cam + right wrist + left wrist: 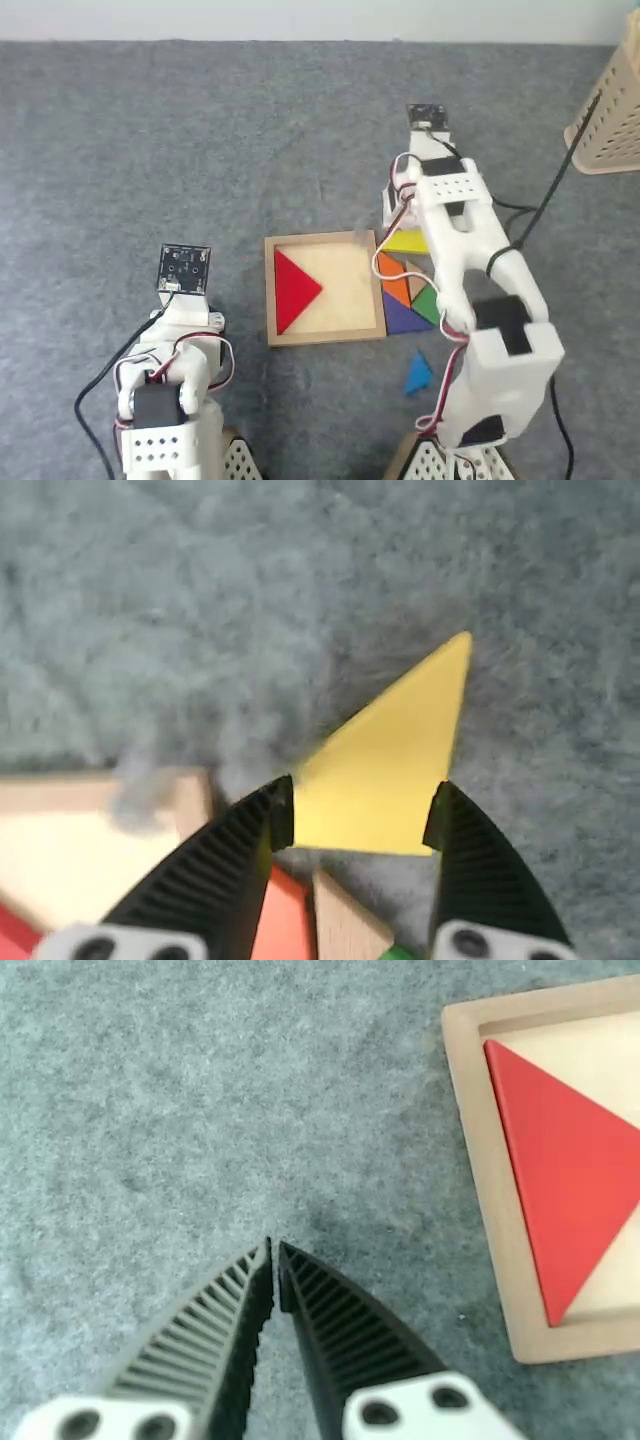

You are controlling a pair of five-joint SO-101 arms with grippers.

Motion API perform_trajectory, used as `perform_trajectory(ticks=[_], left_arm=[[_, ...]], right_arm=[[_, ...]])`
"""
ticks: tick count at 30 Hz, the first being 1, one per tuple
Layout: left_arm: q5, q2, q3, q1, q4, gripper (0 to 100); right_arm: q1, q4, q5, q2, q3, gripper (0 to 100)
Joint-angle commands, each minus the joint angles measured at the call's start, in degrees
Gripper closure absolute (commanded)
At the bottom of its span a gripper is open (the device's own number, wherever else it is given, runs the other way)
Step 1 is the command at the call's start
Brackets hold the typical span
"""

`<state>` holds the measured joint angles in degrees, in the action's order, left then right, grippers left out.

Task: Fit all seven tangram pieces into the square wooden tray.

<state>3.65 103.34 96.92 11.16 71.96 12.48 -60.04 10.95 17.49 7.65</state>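
**Yellow triangle (390, 765) under your open right gripper (360, 805)**

The piece sits just outside the far right corner of the wooden tray (325, 338), below the open fingers. The red triangle (293, 288) lies inside the tray against its left wall. Your left gripper (272, 1252) is clenched and empty over the carpet (150, 1110) beside the tray.

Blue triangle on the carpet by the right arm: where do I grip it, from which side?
Come straight down and pinch the blue triangle across its narrower span. It lies flat, apart from the other pieces, so only its edges offer a hold.
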Motion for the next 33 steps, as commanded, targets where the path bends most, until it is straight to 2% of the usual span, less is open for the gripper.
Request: perform_trajectory(ticks=[1, 5, 14, 26, 29, 33], left_arm=[[0.3, 1.1, -0.4, -0.1, 0.4, 99], [0.3, 1.1, -0.4, -0.1, 0.4, 99], [0.3, 1.1, -0.4, -0.1, 0.4, 99], [0.3, 1.1, -0.4, -0.1, 0.4, 99], [0.3, 1.1, -0.4, -0.1, 0.4, 99], [0.3, 1.1, -0.4, -0.1, 0.4, 99]], right_arm=[[-2.3, -0.7, 2.4, 0.9, -4.7, 72.9], [-2.3, -3.4, 2.1, 4.3, -7.5, 65.7], [-2.2, -6.5, 1.1, 12.6, -14.0, 72.1], [1.1, -12.2, 0.5, 13.9, -15.0, 72.1], [0.5, -12.3, 0.5, 16.4, -15.6, 72.3], [-2.8, -17.4, 0.1, 17.9, -19.3, 72.3]])
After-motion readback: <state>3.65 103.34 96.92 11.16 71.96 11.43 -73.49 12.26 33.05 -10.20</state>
